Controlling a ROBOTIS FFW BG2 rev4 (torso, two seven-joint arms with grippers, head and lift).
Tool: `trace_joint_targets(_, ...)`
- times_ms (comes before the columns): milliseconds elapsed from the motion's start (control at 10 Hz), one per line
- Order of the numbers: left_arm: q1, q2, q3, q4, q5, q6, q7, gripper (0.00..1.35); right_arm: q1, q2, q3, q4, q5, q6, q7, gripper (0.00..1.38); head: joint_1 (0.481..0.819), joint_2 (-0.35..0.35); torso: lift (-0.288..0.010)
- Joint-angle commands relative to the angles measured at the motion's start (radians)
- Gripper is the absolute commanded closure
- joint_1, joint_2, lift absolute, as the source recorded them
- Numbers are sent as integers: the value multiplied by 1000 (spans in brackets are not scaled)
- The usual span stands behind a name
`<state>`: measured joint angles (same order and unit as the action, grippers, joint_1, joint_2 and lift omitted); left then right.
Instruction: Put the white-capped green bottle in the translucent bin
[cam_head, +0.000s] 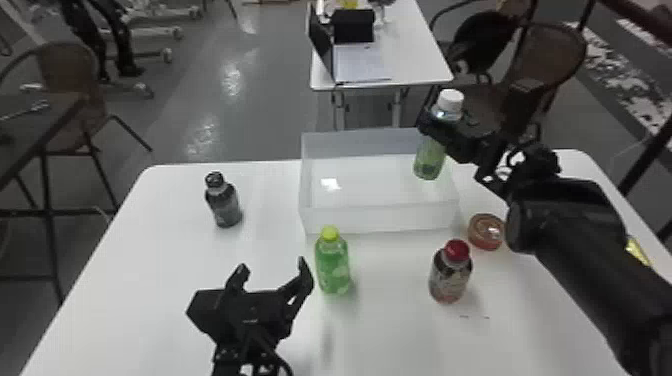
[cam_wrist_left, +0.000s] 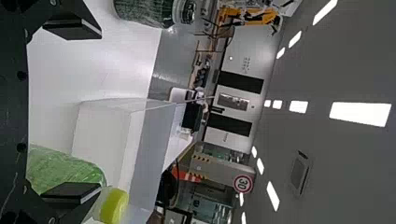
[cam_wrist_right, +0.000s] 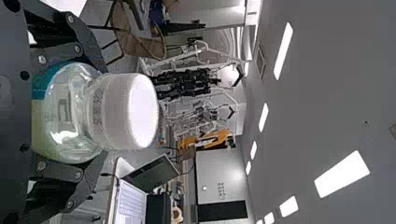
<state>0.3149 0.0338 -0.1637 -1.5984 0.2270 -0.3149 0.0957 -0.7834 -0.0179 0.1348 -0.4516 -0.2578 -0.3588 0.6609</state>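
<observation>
- Clamped around the white-capped bottle (cam_head: 429, 157), with the right claw (cam_head: 440, 132) closed on its sides.
- Held up at the 2 o'clock corner of the bin (cam_head: 380, 217), seen over it, with base down and cap tipped toward 1 o'clock.
- Wide open at the left claw (cam_head: 273, 267), low over the surface (cam_head: 390, 330), toward 7 o'clock from the bin.
- Just beside that claw, at its 3 o'clock: an upright green bottle (cam_head: 332, 265) with a yellow cap.
- At 5 o'clock from the bin: an upright red-capped bottle (cam_head: 451, 277).
- Near it, at its 1 o'clock: a round tub (cam_head: 486, 232).
- At 9 o'clock from the bin: an upright dark bottle (cam_head: 224, 202).
- Beyond the bin, at 12 o'clock: a laptop (cam_head: 362, 62) on a far surface (cam_head: 415, 40).
</observation>
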Motion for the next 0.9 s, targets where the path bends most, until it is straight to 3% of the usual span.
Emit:
trace_joint_targets(0, -10, -8, 3, 11, 2, -6, -10, 150, -11, -4, 0, 8, -8, -3, 0, -2, 683, 81, -76)
trace_joint_targets(400, 0, 2, 7, 11, 3, -21, -14, 150, 44, 13, 3, -53, -28, -8, 0, -2, 678, 86, -76)
trace_joint_targets(500, 3, 5, 9, 11, 8, -26, -14, 150, 95, 15, 5, -119, -57, -5, 2, -2, 682, 91, -76)
trace_joint_targets(600, 10, 8, 12, 9, 11, -36, -14, 150, 194, 15, 5, -277, -72, 14, -18, -2, 685, 94, -76)
trace_joint_targets(700, 15, 8, 16, 6, 11, -46, -14, 150, 368, -8, 5, -544, -31, 55, -144, -2, 691, 100, -76)
trace_joint_targets(800, 13, 6, 16, 5, 6, -49, -14, 150, 510, -31, 0, -734, -28, 73, -244, -2, 695, 97, -76)
